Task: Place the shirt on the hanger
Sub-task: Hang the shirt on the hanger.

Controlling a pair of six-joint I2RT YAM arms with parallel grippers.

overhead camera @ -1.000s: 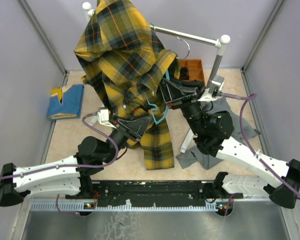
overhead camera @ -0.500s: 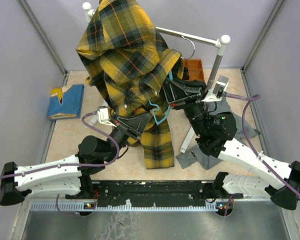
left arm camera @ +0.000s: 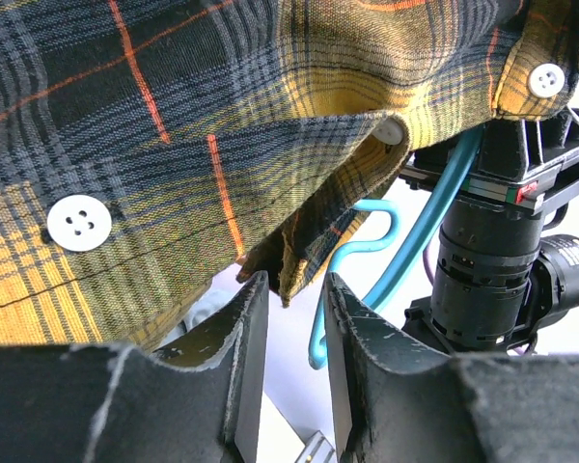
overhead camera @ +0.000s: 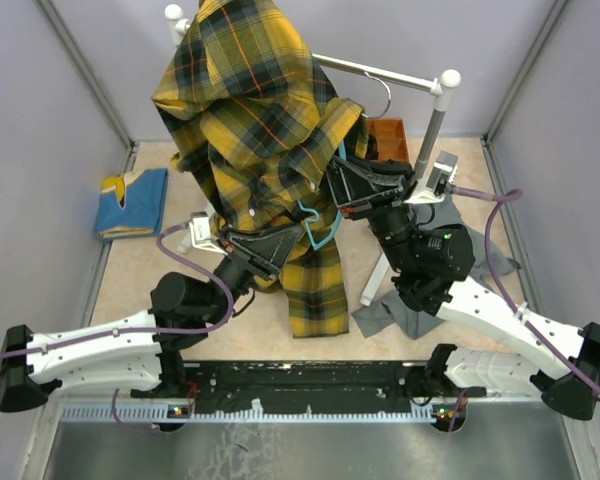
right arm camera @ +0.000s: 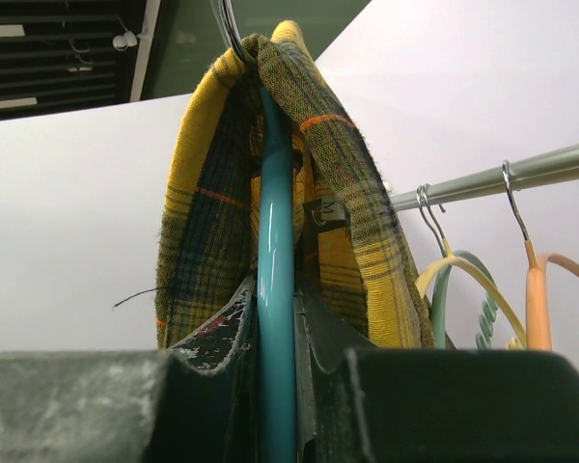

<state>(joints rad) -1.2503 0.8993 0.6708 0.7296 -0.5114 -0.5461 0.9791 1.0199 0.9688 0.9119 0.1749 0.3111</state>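
The plaid flannel shirt (overhead camera: 250, 120) hangs draped over the teal hanger (right arm camera: 275, 241), held up in mid-air, its length running straight down. The right gripper (right arm camera: 276, 313) is clamped on the hanger from below. The left gripper (left arm camera: 288, 289) is nearer the loose button edge. It waits slightly parted directly beneath that hem, which dips between its jaws, seemingly unpinched.

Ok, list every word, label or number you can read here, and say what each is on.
No text reads clearly in any view.
Small dark tag inside the shirt collar: mark too blurred to read.
The blue cloth: any print too small to tell.
The hanger: no marking shows.
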